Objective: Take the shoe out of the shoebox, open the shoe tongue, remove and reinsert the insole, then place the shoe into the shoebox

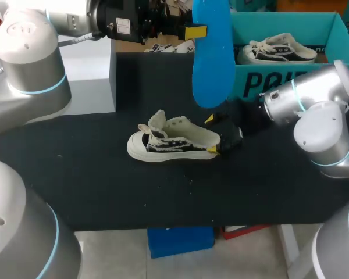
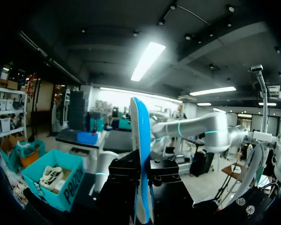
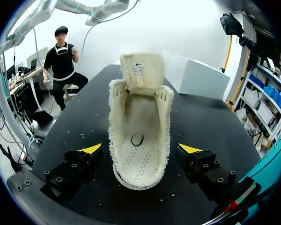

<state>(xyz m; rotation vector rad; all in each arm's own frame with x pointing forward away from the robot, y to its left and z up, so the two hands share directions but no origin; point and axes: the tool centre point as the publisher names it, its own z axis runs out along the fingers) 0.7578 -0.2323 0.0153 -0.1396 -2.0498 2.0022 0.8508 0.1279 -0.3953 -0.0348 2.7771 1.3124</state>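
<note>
Left gripper [image 1: 198, 30] clamps the blue insole [image 1: 212, 58] upright, its far finger hidden behind it. Right gripper [image 3: 140, 149] stands wide astride the heel of the shoe [image 1: 171, 141], fingers clear of it

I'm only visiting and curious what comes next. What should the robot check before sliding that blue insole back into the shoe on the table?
1. Insole gripped: ok, the left gripper is shut on it and holds it aloft.
2. Tongue folded open: ok.
3. Inside of the shoe free: ok, the bare footbed shows.
4. Shoe steadied: not ok, the right gripper straddles the heel with its fingers open, not touching.
5. Insole's toe end matched to the shoe's toe: cannot tell.
</note>
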